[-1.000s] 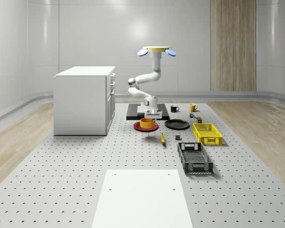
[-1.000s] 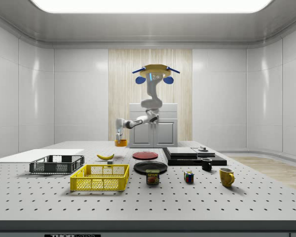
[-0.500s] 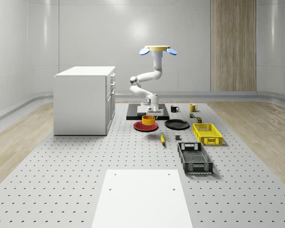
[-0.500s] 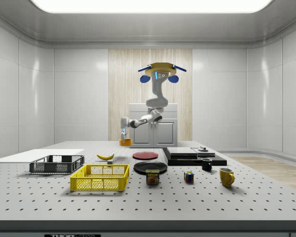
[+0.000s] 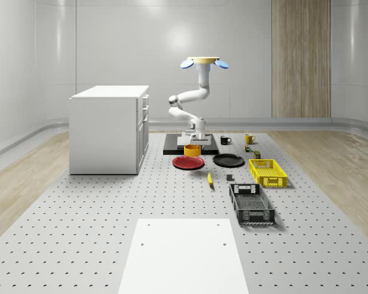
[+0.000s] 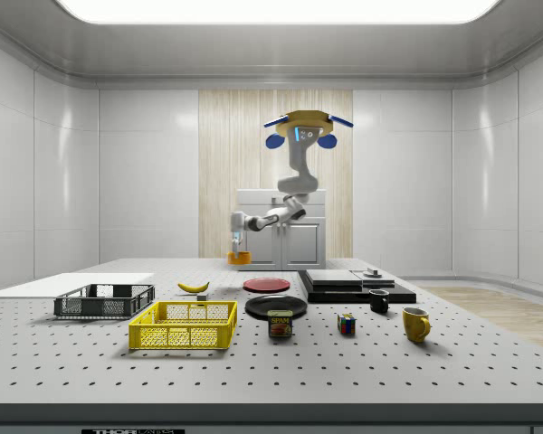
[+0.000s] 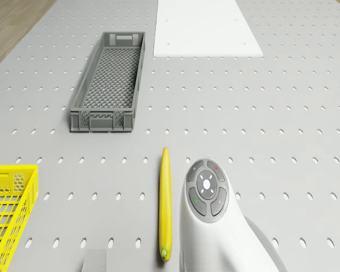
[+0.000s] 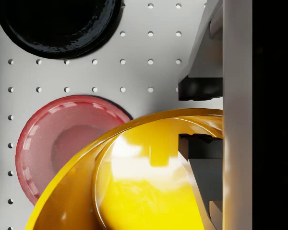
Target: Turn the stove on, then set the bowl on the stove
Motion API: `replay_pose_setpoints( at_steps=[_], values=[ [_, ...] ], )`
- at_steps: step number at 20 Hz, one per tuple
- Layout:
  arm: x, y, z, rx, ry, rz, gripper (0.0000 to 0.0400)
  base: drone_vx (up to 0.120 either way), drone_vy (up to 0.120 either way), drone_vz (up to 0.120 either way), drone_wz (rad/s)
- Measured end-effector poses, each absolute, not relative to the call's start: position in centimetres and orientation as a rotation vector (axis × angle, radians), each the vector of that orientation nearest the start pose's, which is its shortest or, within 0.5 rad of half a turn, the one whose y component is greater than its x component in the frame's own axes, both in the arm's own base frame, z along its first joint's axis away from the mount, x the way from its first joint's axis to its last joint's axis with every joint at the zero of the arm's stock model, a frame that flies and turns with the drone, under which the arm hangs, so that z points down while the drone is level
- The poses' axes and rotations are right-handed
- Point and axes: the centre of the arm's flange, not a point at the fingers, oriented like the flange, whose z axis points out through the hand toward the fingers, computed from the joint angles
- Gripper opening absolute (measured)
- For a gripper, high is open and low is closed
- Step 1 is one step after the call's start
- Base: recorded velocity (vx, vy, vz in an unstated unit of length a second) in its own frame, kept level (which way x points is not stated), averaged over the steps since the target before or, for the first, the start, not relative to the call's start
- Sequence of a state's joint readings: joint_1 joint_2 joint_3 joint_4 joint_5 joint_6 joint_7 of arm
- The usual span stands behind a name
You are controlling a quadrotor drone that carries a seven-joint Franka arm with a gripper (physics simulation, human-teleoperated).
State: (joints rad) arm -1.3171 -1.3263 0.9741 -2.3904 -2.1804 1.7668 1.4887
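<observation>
Drone (image 5: 204, 62): hovering well above the table's far half, over the stove area, arm folded down and forward. Gripper (image 5: 192, 142): fingers (image 8: 200, 88) clamped on the rim of the bowl, one pad outside the wall, one inside. Bowl (image 5: 192, 150): orange-yellow, carried in the air, upright, above the table just in front of the red plate (image 5: 188, 162), on the side away from the stove (image 5: 172, 144); in the side view it hangs clear of the table (image 6: 253, 362). From the red plate, the black plate (image 5: 228, 160) lies at 3 o'clock in the whole-scene view and the stove at 12 o'clock. Banana (image 5: 210, 178): on the table at 5 o'clock from the red plate. Yellow crate (image 5: 268, 172) and grey crate (image 5: 251, 204): toward the whole-scene view's right. White cabinet (image 5: 109, 129): at 9 o'clock from the stove.
</observation>
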Motion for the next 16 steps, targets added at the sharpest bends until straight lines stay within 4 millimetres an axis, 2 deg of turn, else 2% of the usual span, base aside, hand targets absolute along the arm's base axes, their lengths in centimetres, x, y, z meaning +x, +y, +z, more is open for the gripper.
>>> replay_pose_setpoints(
  at_steps=[16],
  values=[
    [38.26,5.97,68.3,0.001,-0.003,0.785,0.01,-0.12,0.007,0.0,0.0]
  ],
)
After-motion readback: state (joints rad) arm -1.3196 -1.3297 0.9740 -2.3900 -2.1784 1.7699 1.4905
